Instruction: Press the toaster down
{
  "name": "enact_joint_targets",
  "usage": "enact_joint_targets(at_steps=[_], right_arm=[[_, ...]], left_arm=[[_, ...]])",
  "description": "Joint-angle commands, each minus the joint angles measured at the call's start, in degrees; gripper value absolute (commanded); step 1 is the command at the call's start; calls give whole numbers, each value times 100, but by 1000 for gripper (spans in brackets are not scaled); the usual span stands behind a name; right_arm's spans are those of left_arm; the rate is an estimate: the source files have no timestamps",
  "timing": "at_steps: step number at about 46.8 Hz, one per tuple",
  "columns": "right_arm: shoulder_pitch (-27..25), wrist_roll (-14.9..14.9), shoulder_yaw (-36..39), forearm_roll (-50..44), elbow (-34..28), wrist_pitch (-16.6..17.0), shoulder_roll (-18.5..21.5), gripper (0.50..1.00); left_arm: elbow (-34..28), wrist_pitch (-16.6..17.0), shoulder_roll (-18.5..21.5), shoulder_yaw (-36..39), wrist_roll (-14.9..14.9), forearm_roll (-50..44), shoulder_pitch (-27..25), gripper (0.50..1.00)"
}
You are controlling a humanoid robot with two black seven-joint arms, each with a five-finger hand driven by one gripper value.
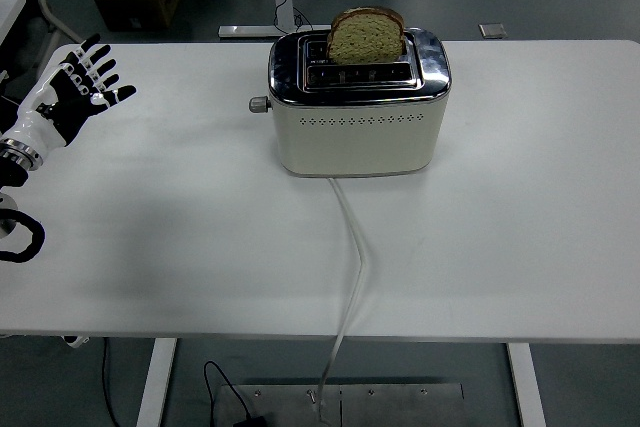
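Left hand [70,87] was open, fingers spread, holding nothing, well left of the toaster [357,107]. Bread slice [366,36] stood up in its slot, lever knob [259,104] on toaster's left end.
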Motion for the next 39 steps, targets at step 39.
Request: enact_joint_targets(at_steps=[39], right_arm=[[32,8,0,-17,9,2,0,998]], left_arm=[[1146,-18,-1582,-702,12,-1390,-62,1000]])
